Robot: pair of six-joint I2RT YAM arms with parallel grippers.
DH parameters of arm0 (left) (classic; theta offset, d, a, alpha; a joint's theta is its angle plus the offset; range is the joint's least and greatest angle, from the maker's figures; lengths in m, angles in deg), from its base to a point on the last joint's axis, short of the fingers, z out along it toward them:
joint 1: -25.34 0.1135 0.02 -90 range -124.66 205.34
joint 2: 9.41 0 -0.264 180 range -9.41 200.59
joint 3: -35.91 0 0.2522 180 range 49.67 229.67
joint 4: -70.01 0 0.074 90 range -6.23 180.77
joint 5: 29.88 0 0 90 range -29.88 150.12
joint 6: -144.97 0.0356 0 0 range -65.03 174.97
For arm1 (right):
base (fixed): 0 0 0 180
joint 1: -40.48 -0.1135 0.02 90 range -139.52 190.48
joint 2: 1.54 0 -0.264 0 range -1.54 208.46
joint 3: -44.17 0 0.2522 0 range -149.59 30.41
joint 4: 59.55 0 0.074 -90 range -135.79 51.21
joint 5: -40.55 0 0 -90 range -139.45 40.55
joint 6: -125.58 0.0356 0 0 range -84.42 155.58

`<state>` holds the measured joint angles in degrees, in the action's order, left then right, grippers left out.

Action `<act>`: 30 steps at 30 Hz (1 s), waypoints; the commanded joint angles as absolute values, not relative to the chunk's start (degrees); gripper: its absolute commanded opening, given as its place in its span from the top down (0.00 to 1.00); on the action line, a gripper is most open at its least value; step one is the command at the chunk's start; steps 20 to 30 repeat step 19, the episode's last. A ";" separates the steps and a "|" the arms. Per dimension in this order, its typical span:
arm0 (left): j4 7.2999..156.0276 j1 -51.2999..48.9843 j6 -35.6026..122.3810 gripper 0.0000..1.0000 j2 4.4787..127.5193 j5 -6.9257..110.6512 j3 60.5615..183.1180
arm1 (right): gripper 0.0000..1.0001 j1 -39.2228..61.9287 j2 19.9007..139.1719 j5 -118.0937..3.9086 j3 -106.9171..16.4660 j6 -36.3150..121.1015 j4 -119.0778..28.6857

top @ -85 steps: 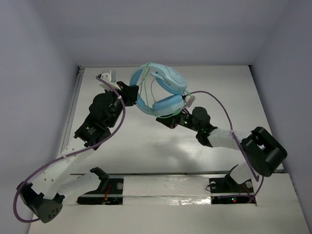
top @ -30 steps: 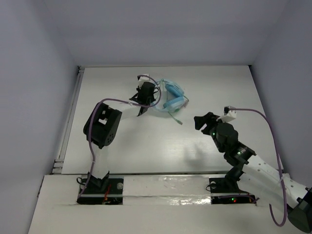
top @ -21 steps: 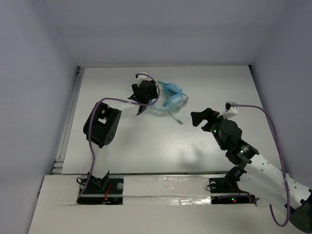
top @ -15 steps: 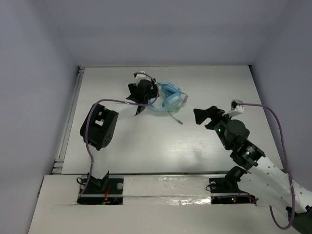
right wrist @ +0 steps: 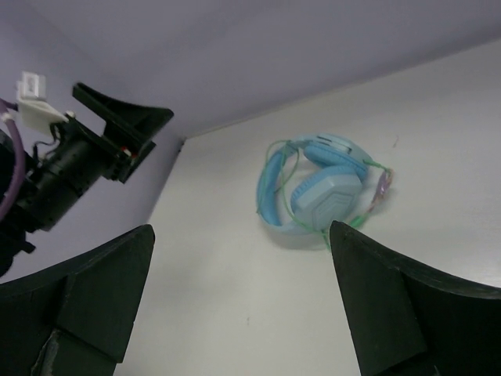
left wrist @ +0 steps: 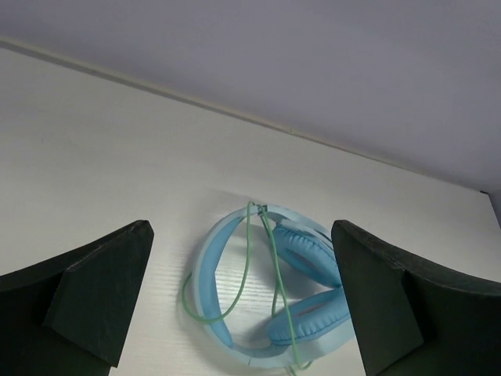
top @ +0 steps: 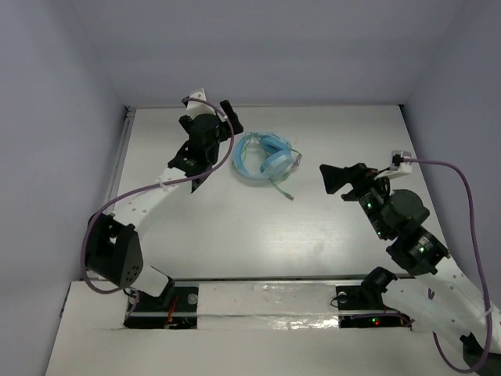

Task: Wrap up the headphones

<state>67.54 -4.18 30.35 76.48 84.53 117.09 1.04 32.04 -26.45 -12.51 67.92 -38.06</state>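
The light blue headphones (top: 264, 159) lie flat on the white table (top: 235, 227), earcups folded together. Their thin pale-green cable (left wrist: 275, 270) loops across the headband, and its loose end (top: 286, 190) trails toward me. My left gripper (top: 215, 146) hovers just left of them, open and empty, and they show between its fingers (left wrist: 240, 227). My right gripper (top: 338, 178) is open and empty too, a short way to their right. It faces them (right wrist: 317, 188) from a distance (right wrist: 240, 227).
Pale walls close the table at the back, left and right. A metal rail (top: 116, 184) runs along the left edge. Purple robot cables (top: 458, 176) arc off both arms. The left arm's wrist (right wrist: 74, 160) shows at the right wrist view's upper left.
Both grippers have opened and let go of the headphones, which now rest on the table. The left gripper moved lower and the right gripper withdrew to the right.
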 commanded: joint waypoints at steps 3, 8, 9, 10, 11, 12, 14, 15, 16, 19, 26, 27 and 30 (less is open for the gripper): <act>71.90 -4.10 29.04 0.01 65.59 81.07 113.75 | 0.00 1.02 29.49 -31.34 -20.91 63.97 -36.04; 77.16 -4.10 30.44 0.01 50.03 74.98 111.99 | 0.00 1.02 25.10 -32.04 -26.62 65.11 -30.78; 79.79 -4.10 30.45 0.01 45.57 74.28 110.94 | 0.00 1.02 24.48 -32.57 -27.94 65.37 -30.07; 81.20 -4.10 30.62 0.01 43.26 74.10 110.23 | 0.00 1.02 23.78 -33.36 -28.39 65.46 -29.28; 83.31 -4.10 30.62 0.01 41.06 73.75 108.40 | 0.00 1.02 22.90 -34.93 -28.65 65.55 -27.88; 84.11 -4.10 30.62 0.01 38.69 73.66 107.34 | 0.00 1.02 22.63 -35.21 -28.65 65.55 -26.99; 86.75 -4.10 30.97 0.01 32.27 74.27 104.88 | 0.00 1.02 22.19 -33.99 -28.13 65.81 -24.36; 87.36 -4.10 31.06 0.01 30.16 74.27 102.26 | 0.00 1.02 22.10 -33.29 -27.52 65.90 -23.91; 88.94 -4.10 31.50 0.01 26.84 74.71 101.01 | 0.00 1.02 21.92 -32.67 -26.03 65.81 -23.65; 92.63 -4.10 31.50 0.01 23.21 77.96 98.10 | 0.00 1.02 22.62 -31.52 -24.53 66.69 -23.12; 92.63 -4.10 31.50 0.01 23.21 77.96 98.10 | 0.00 1.02 22.62 -31.52 -24.53 66.69 -23.12; 92.63 -4.10 31.50 0.01 23.21 77.96 98.10 | 0.00 1.02 22.62 -31.52 -24.53 66.69 -23.12; 92.63 -4.10 31.50 0.01 23.21 77.96 98.10 | 0.00 1.02 22.62 -31.52 -24.53 66.69 -23.12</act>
